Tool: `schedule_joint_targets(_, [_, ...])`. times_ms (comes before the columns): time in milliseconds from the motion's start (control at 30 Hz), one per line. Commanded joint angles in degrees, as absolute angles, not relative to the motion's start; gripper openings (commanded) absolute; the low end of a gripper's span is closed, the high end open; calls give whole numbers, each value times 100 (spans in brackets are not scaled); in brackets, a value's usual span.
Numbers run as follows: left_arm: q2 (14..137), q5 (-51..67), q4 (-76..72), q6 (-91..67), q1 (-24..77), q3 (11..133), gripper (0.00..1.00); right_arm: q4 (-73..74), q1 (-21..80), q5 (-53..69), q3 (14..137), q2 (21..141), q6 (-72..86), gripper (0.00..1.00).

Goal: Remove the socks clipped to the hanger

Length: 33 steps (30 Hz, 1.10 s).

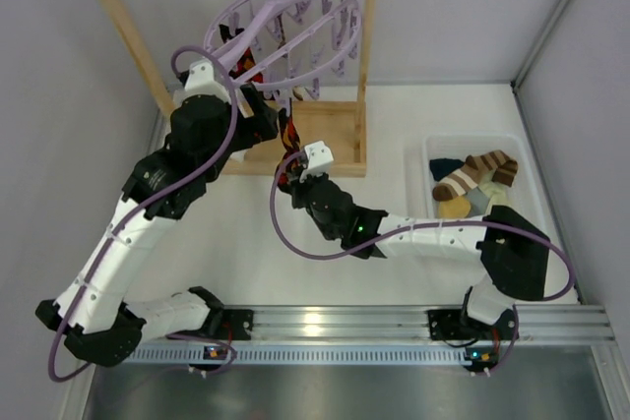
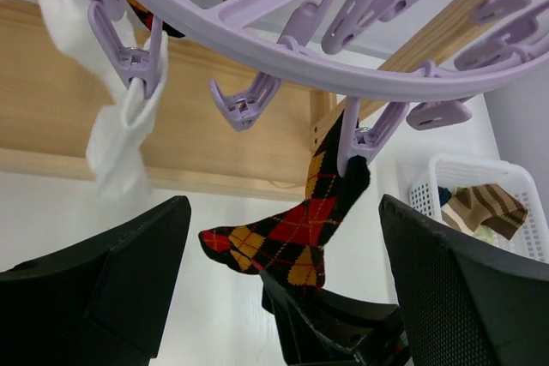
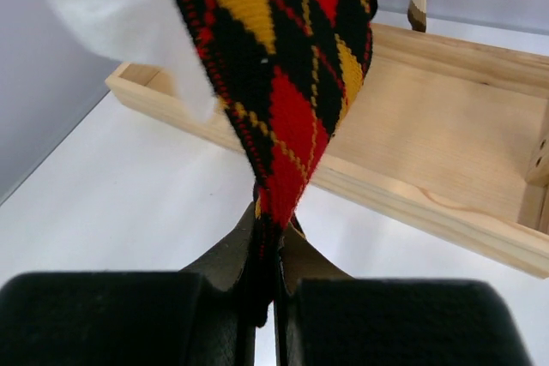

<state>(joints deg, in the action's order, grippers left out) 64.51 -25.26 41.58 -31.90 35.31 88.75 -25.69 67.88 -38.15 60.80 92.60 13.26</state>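
The lilac hanger [image 1: 285, 31] hangs by its hook from the top bar of the wooden rack [image 1: 340, 135], at 12 o'clock on the desk [image 1: 246, 233] in the top view. Both arms reach up beneath its ring.

The right gripper [image 1: 288, 172] is fully closed on the lowest part of the argyle sock [image 3: 283, 83]. In the right wrist view the black, red and yellow fabric runs straight down and disappears into the seam between the two pressed-together pads at 6 o'clock. The sock's upper end is clipped in a peg [image 2: 364, 139] on the ring. In the left wrist view that peg sits toward 3 o'clock, and the sock drops from it with its foot bending out toward 8 o'clock.

The left gripper [image 2: 283, 212] stands wide open and has hold of nothing. Its two dark fingers [image 2: 111, 289] rise at 7 and 4 o'clock of its own view, with the argyle sock hanging between them and apart from both.

A white sock [image 2: 116, 139] is clipped to another peg at 10 o'clock of that view and dangles well to the left of the argyle one.

At 3 o'clock on the desk sits a white basket [image 1: 471, 143]. It holds brown-and-cream striped socks [image 1: 477, 172], with a navy sock [image 1: 443, 166] and a yellow sock [image 1: 455, 207] among them.
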Motion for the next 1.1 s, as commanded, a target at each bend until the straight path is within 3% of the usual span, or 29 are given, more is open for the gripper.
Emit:
schedule_joint_targets(0, [6539,-2242,4017,-3278,3603,9140,94,-2804,6926,-3700,6152,9044,1450,0])
schedule_joint_targets(500, [7092,-2152,4025,-3041,3955,9756,91,-2733,7049,-3726,6302,9202,1582,0])
schedule_joint_targets(833, [7444,-2592,4025,-2962,3990,9817,78,-2742,7101,-3727,6293,9211,1573,0])
schedule_joint_targets(1067, [7716,-2558,3999,-2707,3990,10080,76,-2760,7146,-3727,6275,9237,1582,0])
